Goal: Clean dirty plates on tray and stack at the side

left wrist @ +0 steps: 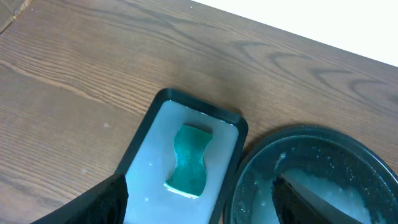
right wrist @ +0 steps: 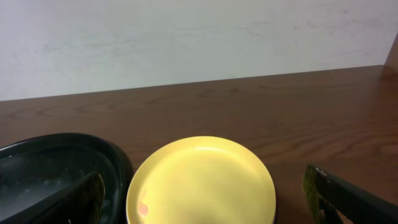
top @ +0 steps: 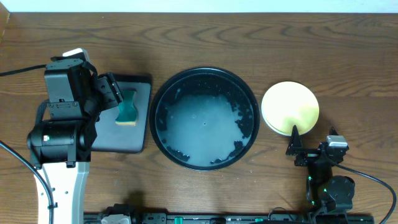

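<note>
Left gripper (top: pixel 117 94) hangs open, empty, over the green sponge (top: pixel 127 107) near the desk's (top: pixel 205 37) left edge. Right gripper (top: pixel 297 144), open too, sits beside the yellow plate (top: pixel 290 109), right of the central black tray (top: pixel 163 93).

A teal sponge (left wrist: pixel 188 160) lies lengthwise at the middle of the grey tray (left wrist: pixel 149 155), which rests on the wood table (left wrist: pixel 74 74). Just right of the grey tray sits the round black tray (left wrist: pixel 298 134), its floor whitish, possibly soapy water. The left gripper (left wrist: pixel 199 179) spreads its dark fingers (left wrist: pixel 102 202) wide over the grey tray's near end
</note>
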Controlling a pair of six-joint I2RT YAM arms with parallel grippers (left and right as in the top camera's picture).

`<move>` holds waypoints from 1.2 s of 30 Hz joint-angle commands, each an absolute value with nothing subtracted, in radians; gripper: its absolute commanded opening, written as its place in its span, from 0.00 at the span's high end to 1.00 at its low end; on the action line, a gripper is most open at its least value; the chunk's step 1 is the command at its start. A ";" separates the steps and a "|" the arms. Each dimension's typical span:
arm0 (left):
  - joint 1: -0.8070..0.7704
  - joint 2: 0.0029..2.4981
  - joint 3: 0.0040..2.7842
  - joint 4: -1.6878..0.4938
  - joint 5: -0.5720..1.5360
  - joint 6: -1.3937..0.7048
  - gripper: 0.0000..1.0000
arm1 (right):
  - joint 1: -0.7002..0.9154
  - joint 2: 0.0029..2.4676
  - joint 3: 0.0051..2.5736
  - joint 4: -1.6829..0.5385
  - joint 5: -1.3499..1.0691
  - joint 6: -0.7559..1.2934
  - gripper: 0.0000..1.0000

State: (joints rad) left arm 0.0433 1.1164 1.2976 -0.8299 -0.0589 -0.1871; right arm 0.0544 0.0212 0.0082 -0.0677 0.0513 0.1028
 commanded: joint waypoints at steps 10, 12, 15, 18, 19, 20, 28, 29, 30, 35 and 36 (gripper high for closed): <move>0.043 0.999 1.172 -0.761 -0.094 -0.198 0.25 | 0.048 0.013 0.005 -0.071 0.047 0.115 0.01; 0.047 0.942 1.092 -0.675 -0.094 -0.199 0.25 | 0.048 0.013 0.005 -0.071 0.047 0.115 0.01; 0.049 0.820 0.922 -0.534 -0.094 -0.199 0.25 | 0.048 0.013 0.005 -0.071 0.047 0.115 0.01; 0.067 0.645 0.689 -0.329 -0.094 -0.199 0.25 | 0.048 0.013 0.005 -0.071 0.047 0.115 0.01; 0.072 0.596 0.625 -0.265 -0.094 -0.199 0.25 | 0.048 0.013 0.005 -0.071 0.047 0.115 0.01; 0.076 0.551 0.570 -0.217 -0.094 -0.199 0.25 | 0.048 0.013 0.005 -0.071 0.047 0.115 0.01; 0.101 0.271 0.268 -0.102 -0.087 -0.157 0.25 | 0.048 0.013 0.005 -0.071 0.047 0.115 0.01; 0.101 0.242 0.235 -0.102 -0.087 -0.139 0.25 | 0.048 0.013 0.005 -0.071 0.047 0.115 0.01; 0.101 0.207 0.202 -0.102 -0.087 -0.117 0.25 | 0.048 0.013 0.005 -0.071 0.047 0.115 0.01; 0.102 0.099 0.087 -0.073 -0.087 -0.043 0.25 | 0.048 0.013 0.005 -0.071 0.047 0.115 0.01; 0.102 0.083 0.071 -0.065 -0.087 -0.029 0.25 | 0.048 0.013 0.005 -0.071 0.047 0.115 0.01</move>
